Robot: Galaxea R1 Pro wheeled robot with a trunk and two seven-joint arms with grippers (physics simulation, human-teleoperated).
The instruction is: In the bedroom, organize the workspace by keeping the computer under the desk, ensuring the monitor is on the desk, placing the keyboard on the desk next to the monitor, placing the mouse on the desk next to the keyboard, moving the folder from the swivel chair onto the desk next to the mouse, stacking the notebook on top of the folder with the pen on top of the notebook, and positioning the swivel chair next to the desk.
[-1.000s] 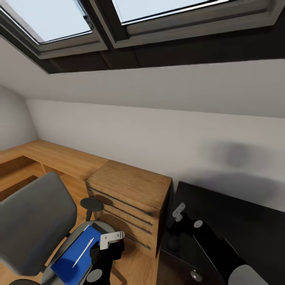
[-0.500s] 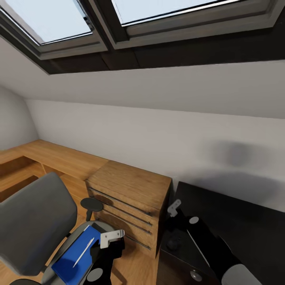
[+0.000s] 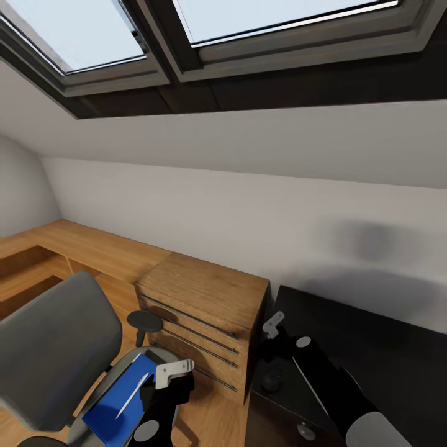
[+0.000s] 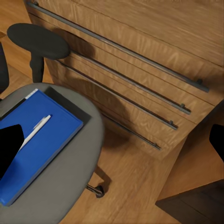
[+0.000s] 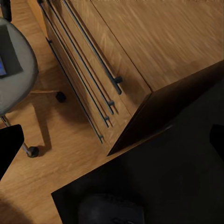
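Note:
The grey swivel chair (image 3: 53, 363) stands at the lower left. On its seat (image 4: 79, 163) lies the blue folder (image 3: 108, 410) (image 4: 44, 144), and the white pen (image 3: 131, 395) (image 4: 36, 132) rests on the folder. My left gripper (image 3: 172, 374) (image 4: 112, 144) hangs open beside the seat, just right of the folder, and holds nothing. The black desk (image 3: 372, 338) (image 5: 177, 158) fills the lower right. Near the desk's left end lies the dark mouse (image 3: 271, 380) (image 5: 112, 211). Just above it, over the desk's left edge, my right gripper (image 3: 272, 325) (image 5: 112, 140) is open and empty.
A low oak drawer unit (image 3: 205, 304) (image 4: 140, 60) (image 5: 154, 42) with long bar handles stands between chair and desk, close to both arms. The chair's black armrest (image 3: 144, 320) (image 4: 39, 41) rises beside it. A desk drawer knob (image 3: 304, 430) shows below. A sloped wall and skylights are overhead.
My right gripper has drifted a little to the left, toward the desk's left edge. The left gripper and the things on the chair have stayed put.

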